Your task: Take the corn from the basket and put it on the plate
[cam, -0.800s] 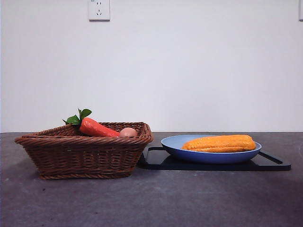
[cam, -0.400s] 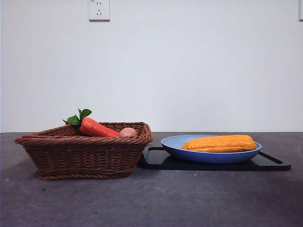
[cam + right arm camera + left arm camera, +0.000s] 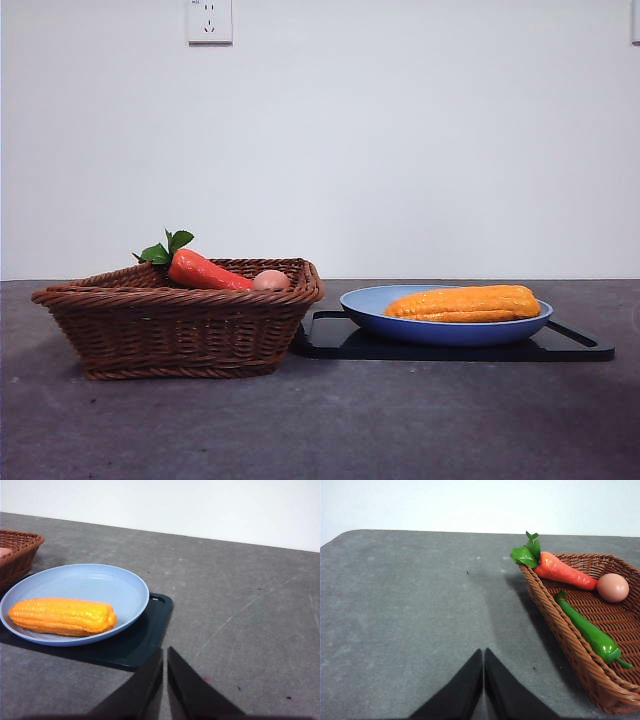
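Setting: white wall with a socket (image 3: 209, 20) above a dark grey bench (image 3: 320, 430); I take the plate as my landmark throughout.
Corn: the corn (image 3: 463, 302) lies lengthwise inside the plate (image 3: 365, 303), flat on its floor and touching nothing else that I can see.
Plate: light blue, it sits on a black tray (image 3: 575, 344) whose edge shows beyond the plate's rim on both sides.
Basket: the basket (image 3: 170, 330) stands just beside the plate, its near corner at the tray's end. It holds a carrot (image 3: 205, 271), a small pinkish round item (image 3: 270, 280) and, in my left wrist view, a green pepper (image 3: 587, 630).
Left tool: the left tool (image 3: 483, 680) hangs over bare bench on the basket's far side from the plate, jaws pressed together, holding nothing.
Right tool: the right tool (image 3: 164, 680) is off the tray's corner, on the side of the plate away from the basket, jaws together and empty.
Stage: I judge the task done, with the corn out of the basket and resting on the plate.
Risk: any further arm sweep low across the tray could clip the plate's rim and roll the cob off, since it rests loose.
Against earlier frames: in the front view nothing has shifted; corn, plate, basket and carrot sit exactly as they did a second ago.
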